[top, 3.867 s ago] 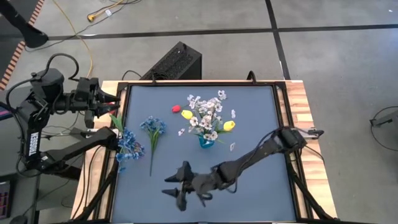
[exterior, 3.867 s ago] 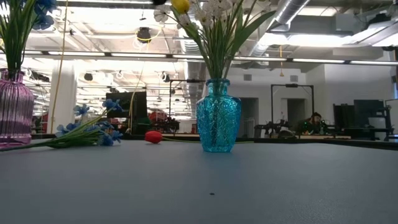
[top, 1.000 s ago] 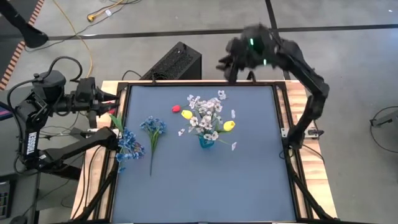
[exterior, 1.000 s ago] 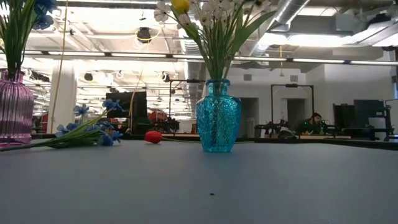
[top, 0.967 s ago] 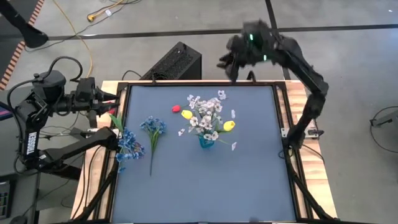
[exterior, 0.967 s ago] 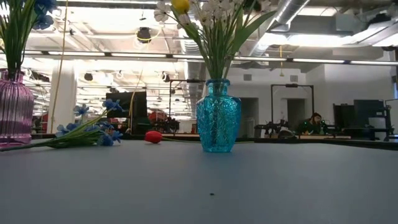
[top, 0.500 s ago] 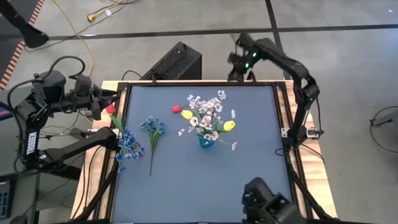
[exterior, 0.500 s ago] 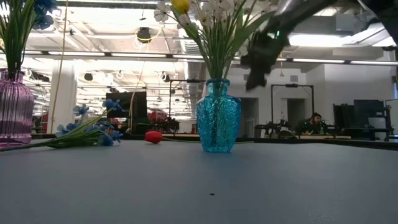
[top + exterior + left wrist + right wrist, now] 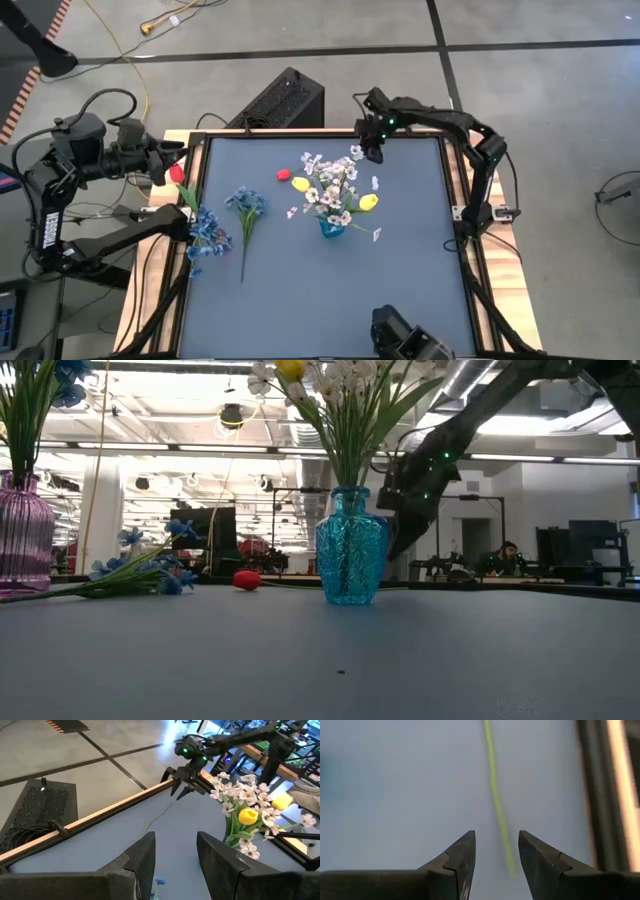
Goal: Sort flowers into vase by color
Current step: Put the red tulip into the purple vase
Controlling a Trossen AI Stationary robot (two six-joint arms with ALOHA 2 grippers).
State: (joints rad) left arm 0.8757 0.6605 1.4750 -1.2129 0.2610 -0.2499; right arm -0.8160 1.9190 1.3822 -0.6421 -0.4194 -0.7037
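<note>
A blue glass vase (image 9: 331,229) (image 9: 351,546) stands mid-table on its base. It holds white blossom sprays (image 9: 331,182) and two yellow tulips (image 9: 368,202). A red tulip (image 9: 284,174) lies on the table, and its thin green stem (image 9: 496,805) (image 9: 157,818) runs to the right. A blue spray (image 9: 246,204) lies flat at the left. More blue sprays (image 9: 206,236) stand in a purple vase (image 9: 22,536). My right gripper (image 9: 369,146) (image 9: 496,846) is open, pointing down just above the stem's end. My left gripper (image 9: 166,160) (image 9: 175,855) is open and empty at the left edge.
A small red thing (image 9: 178,172) sits by my left gripper at the table's left rim. A dark shape (image 9: 400,340) shows at the near edge. A black box (image 9: 283,98) stands on the floor beyond the far edge. The blue mat (image 9: 400,270) lies bare right of the vase.
My right arm has swung from over the near part of the table down and toward the far edge. Its open gripper now hangs low over the far part of the table, near the red tulip's stem. The flowers and vases have not moved.
</note>
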